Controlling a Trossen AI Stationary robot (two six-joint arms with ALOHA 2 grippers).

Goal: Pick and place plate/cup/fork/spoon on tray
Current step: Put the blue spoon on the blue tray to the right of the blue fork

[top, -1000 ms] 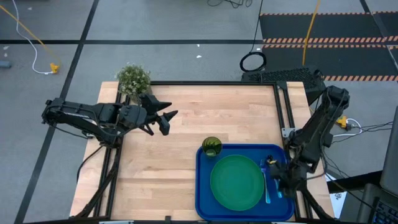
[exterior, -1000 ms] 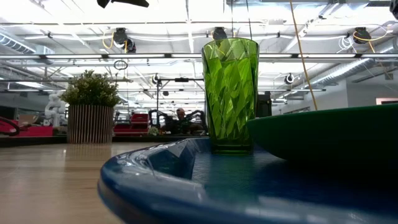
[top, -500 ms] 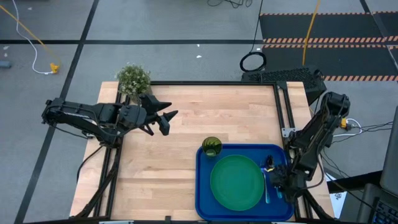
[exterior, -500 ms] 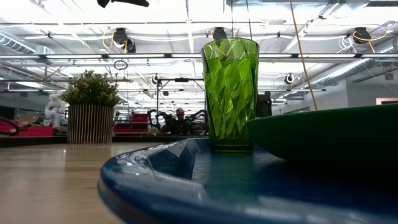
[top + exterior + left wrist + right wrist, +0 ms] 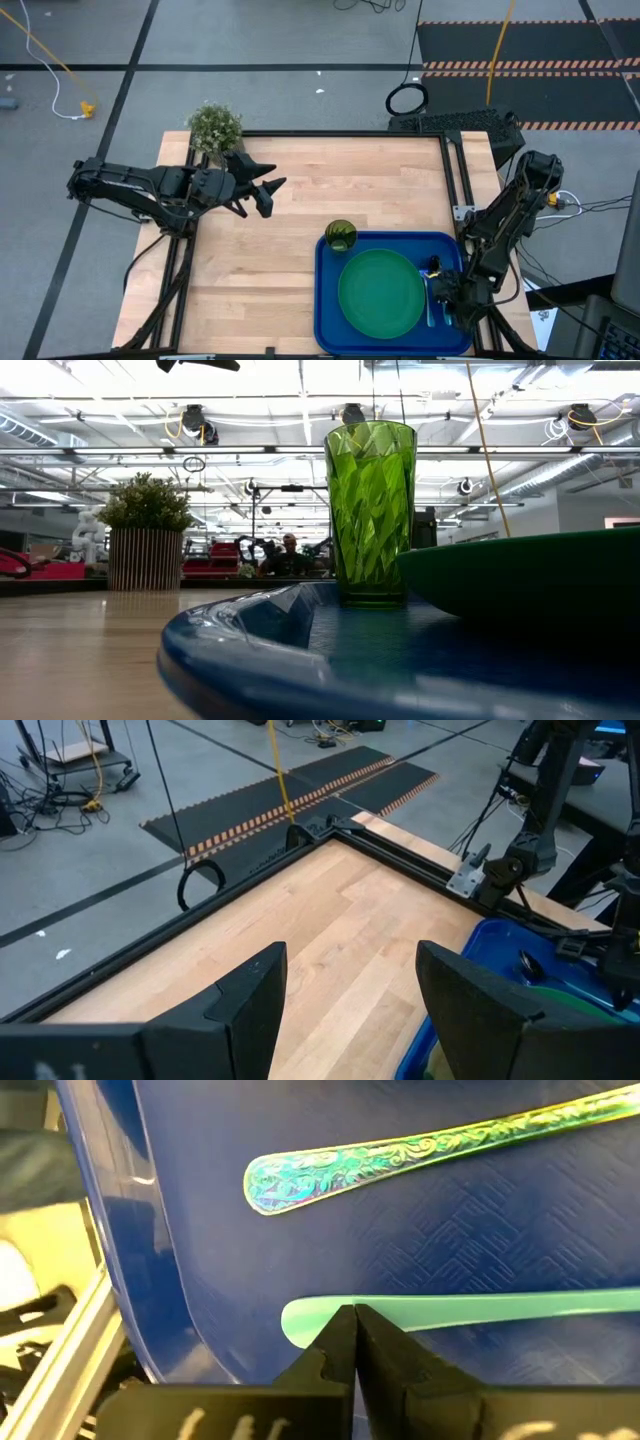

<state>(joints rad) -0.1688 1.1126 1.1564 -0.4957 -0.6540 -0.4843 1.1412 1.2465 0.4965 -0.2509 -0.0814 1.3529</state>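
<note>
1. The right gripper [image 5: 447, 297] is sitting low over the tray's [image 5: 330, 335] right side, its 2 fingers [image 5: 335, 1345] pressed together above the spoon's handle.
2. The spoon [image 5: 420, 1148] is lying beside the fork.
3. The plate [image 5: 381, 293] and cup [image 5: 340, 236] are resting on the tray.
4. The left gripper [image 5: 268, 196] is hovering over the tabletop [image 5: 330, 190], fingers apart.

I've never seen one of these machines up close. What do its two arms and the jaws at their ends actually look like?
Both arms are dark, nearly black, built from slim jointed segments on black frames at the table's sides. The left gripper ends in two broad, flat, matte black wedge-shaped jaws. The right gripper has the same dark jaws with notched inner edges. Thin dark cables trail beside the right arm's base. White markings show on the jaws.
</note>
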